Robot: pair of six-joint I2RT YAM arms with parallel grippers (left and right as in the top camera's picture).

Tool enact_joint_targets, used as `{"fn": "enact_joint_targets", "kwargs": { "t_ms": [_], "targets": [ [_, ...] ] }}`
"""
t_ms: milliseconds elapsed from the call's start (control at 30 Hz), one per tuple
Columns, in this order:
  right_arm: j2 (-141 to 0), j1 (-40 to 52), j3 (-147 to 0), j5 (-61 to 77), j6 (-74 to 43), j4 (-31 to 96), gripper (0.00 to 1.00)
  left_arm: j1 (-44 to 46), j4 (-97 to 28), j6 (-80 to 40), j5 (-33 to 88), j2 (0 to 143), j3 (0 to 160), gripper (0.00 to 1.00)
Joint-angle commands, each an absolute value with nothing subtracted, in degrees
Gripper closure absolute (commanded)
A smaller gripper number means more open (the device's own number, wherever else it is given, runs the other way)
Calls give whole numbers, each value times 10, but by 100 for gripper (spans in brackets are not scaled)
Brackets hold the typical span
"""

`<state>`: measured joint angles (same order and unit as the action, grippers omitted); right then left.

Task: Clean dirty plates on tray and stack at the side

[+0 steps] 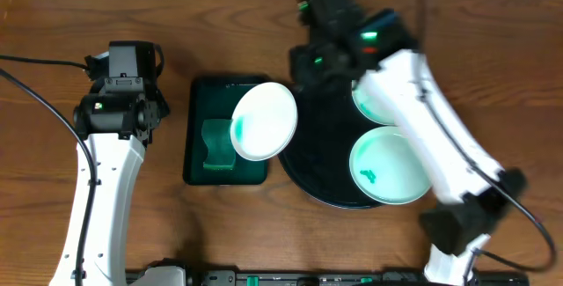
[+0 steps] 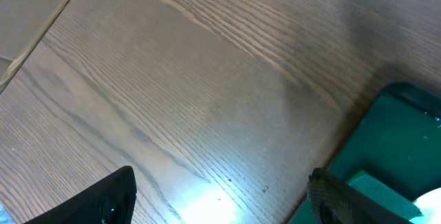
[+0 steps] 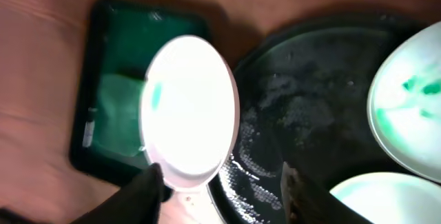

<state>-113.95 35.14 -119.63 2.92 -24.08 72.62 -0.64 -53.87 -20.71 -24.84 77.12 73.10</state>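
One white plate with a small teal smear lies tilted across the green tray's right side and the black tray's left rim. It also shows in the right wrist view. Two smeared plates lie on the round black tray; the arm partly hides the far one. My right gripper is open and empty over the tray's far left. In its wrist view the plate's edge sits by the left finger. My left gripper is open and empty over bare wood.
A rectangular dark green tray with a pale green sponge stands just left of the black tray. It shows in the right wrist view and at the right of the left wrist view. The table is wood.
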Motion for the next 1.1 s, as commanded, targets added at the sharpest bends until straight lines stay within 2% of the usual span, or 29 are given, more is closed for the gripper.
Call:
{"fn": "enact_joint_targets", "kwargs": {
  "t_ms": [0, 200, 567, 1067],
  "targets": [
    [-1192, 382, -1204, -48, -243, 722, 51, -8, -542, -200, -262, 764, 734, 20],
    [-1251, 410, -1203, -130, -259, 710, 61, -8, -542, -200, -262, 764, 734, 20],
    [-1280, 412, -1202, -142, -268, 712, 79, -8, -542, -200, -262, 764, 734, 20],
    [-1283, 432, -1181, -141, -302, 735, 82, -8, -542, -200, -262, 764, 734, 20]
  ]
}}
